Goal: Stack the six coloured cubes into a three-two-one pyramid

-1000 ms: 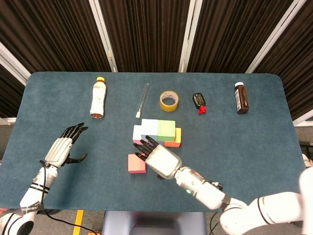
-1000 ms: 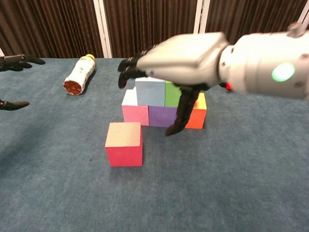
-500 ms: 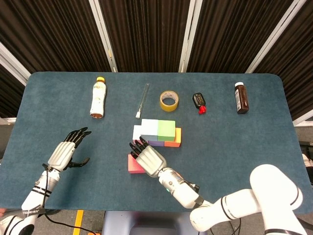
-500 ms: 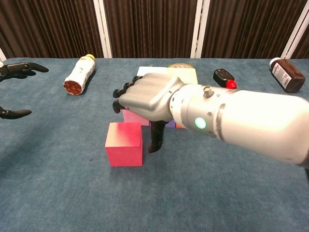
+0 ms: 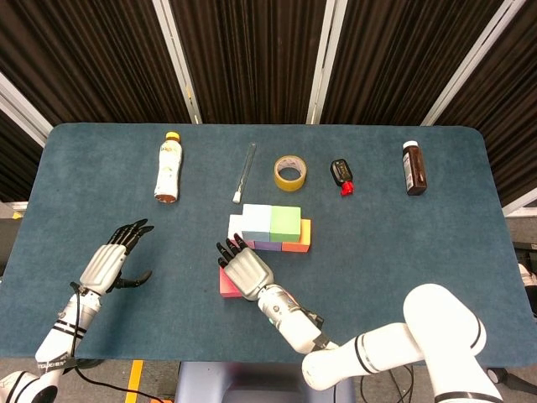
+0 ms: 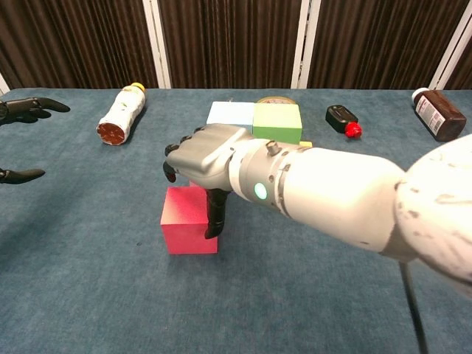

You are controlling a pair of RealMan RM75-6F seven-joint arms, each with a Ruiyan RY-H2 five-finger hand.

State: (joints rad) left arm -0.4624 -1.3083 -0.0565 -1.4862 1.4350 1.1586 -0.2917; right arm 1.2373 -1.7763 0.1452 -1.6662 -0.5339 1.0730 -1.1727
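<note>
A red cube [image 5: 226,284] [image 6: 186,230] stands alone on the blue table, just in front of the stack. My right hand [image 5: 244,270] [image 6: 209,157] arches over it. Its fingers curl past the far top edge and the thumb [image 6: 215,212] hangs down the cube's right face. No firm grip shows. The stack behind has a light blue cube [image 5: 256,220] [image 6: 230,113] and a green cube [image 5: 285,222] [image 6: 277,122] on top of a lower row. Of that row, a pink cube [image 5: 233,225] and an orange cube [image 5: 305,233] show. My left hand [image 5: 108,263] [image 6: 22,107] hovers at the left, fingers apart, holding nothing.
Along the far side lie a bottle on its side [image 5: 168,169], a thin white tube [image 5: 244,172], a yellow tape roll [image 5: 289,172], a small black and red object [image 5: 341,175] and a brown bottle [image 5: 414,168]. My right forearm [image 6: 346,199] crosses the front of the table.
My right hand has moved down and slightly left, from in front of the stack to over the red cube. The left hand drifted slightly nearer. The cubes have not moved.
</note>
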